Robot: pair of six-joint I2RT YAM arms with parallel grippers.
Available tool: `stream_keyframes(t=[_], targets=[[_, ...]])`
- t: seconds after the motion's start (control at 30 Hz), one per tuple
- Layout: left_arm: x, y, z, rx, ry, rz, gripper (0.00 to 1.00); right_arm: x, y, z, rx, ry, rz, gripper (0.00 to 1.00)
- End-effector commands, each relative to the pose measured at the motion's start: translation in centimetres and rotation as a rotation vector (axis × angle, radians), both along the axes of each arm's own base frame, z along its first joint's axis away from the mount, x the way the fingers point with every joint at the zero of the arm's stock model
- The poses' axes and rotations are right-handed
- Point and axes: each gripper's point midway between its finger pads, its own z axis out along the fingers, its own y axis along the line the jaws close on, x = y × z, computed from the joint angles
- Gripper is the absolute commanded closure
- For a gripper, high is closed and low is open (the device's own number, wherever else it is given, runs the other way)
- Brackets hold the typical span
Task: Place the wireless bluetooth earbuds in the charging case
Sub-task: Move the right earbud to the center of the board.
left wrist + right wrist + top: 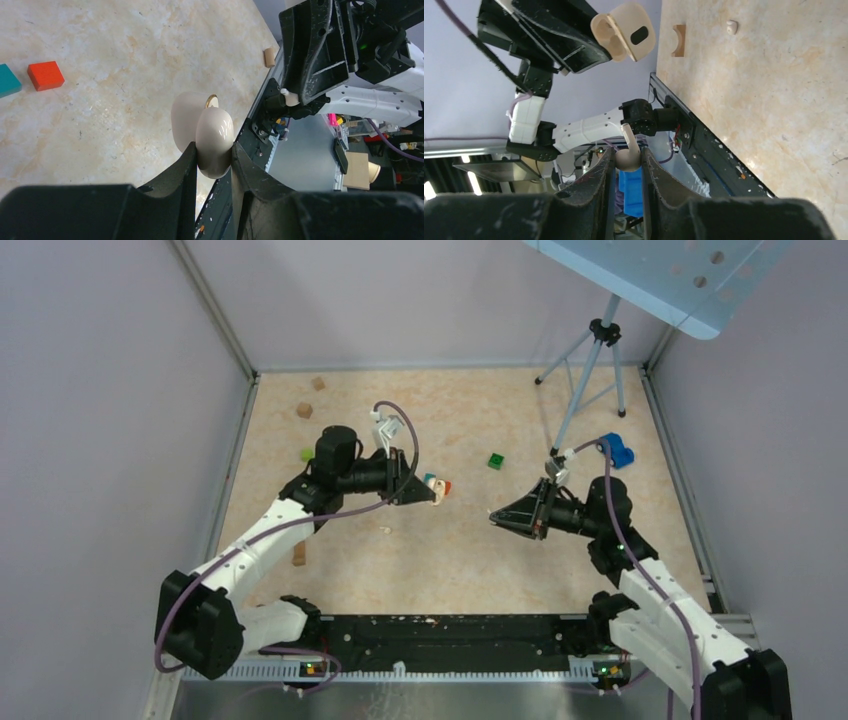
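Beige marbled table [460,570] fills the overhead view. My left gripper [432,490] reaches in from centre-left and my right gripper [495,518] from centre-right, with their tips facing each other near mid-frame and a gap between them. A green cube [495,461] sits just above that gap. What each tip carries is too small for me to tell here.

In the left wrist view, the fingers are pinched narrow on the charging case [215,132] at lower centre, held clear of the table. Its long axis runs up the frame. The lid [184,120] stands open to the left, with a gold glint where the halves meet at the top. A red block [45,75] and a teal block [7,82] lie at the left edge.

In the right wrist view, the jaws are nearly closed on an earbud [627,150] at lower centre — bulb between the fingers, stem pointing up the frame, long axis close to vertical. The case hangs at top centre, and a dark oval on its lid is turned toward my lens. A second earbud [732,26] lies on the table at upper right — near a notched wooden block [679,40].
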Motion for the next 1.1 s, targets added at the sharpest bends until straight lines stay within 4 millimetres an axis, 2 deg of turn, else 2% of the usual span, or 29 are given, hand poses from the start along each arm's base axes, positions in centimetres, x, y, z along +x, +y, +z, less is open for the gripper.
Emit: stream_keyframes(t=[0.0,0.2,0.3,0.4,0.53,0.73,0.87,1.07], targets=[[-0.1,0.2,1.7,-0.004,-0.069,0.011,1.00,0.9,0.6,1.0,-0.062,-0.121,0.004,1.00],[0.2,0.5,0.7,0.027,-0.029,0.039,1.00,1.3,1.2,-0.2,-0.222,-0.133,-0.012,1.00],[1.3,1.0,-1.0,0.079,0.031,0.118,1.00,2.2,0.9,-0.6,-0.222,-0.052,-0.092,1.00],[1.2,0.7,-2.4,0.075,0.076,0.100,1.00,2.7,1.1,-0.5,-0.128,0.046,-0.160,1.00],[0.6,0.0,-2.5,0.031,0.102,0.054,1.00,2.7,1.9,-0.1,-0.055,0.073,-0.171,1.00],[0.5,0.0,-2.1,0.024,0.058,0.034,1.00,2.3,4.2,0.2,-0.113,0.041,-0.100,1.00],[-0.2,-0.3,-1.7,0.021,0.021,-0.048,1.00,2.4,5.6,0.0,-0.182,0.013,-0.051,1.00],[-0.6,0.0,-2.4,0.057,-0.006,-0.090,1.00,2.6,6.0,0.0,-0.284,-0.043,-0.031,1.00]])
